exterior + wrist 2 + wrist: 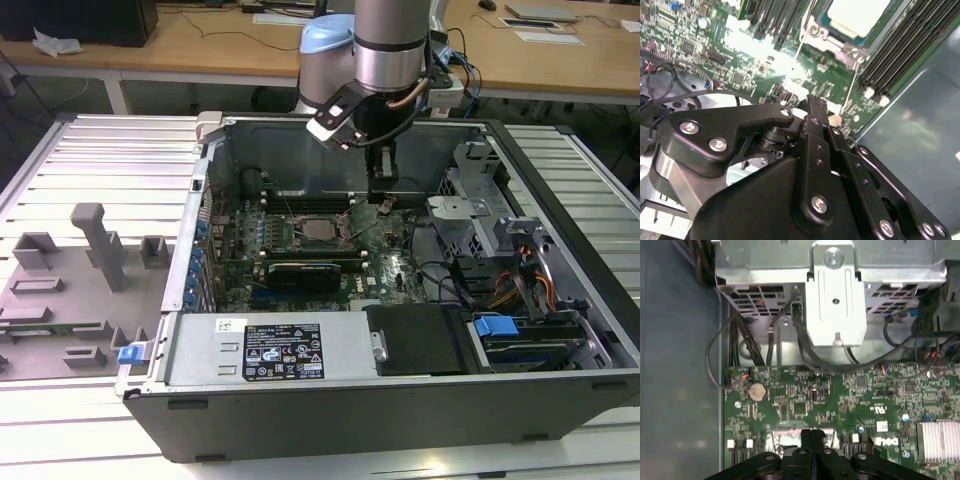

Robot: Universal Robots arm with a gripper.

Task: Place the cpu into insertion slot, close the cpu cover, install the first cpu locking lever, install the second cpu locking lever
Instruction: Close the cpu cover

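In the exterior view I have the hand (383, 195) low inside the case (560, 330). It is over the board (395, 270), just to that view's right of the socket, where the cpu (320, 230) lies flat.

In the second wrist view the cpu is seated, and the cover (824, 34) looks to lie around it, though I cannot be sure it is fully down. A thin wire lever (801, 37) runs along the socket's side. The hand is near these but touches neither.

In the first wrist view the fingers (806, 442) are pressed together with nothing between them.

I judge the cpu to be light, stiff and fragile, best touched at its edges only. The cover is thin springy sheet, so I would push on its frame. The lever is springy wire, best taken near its free end.
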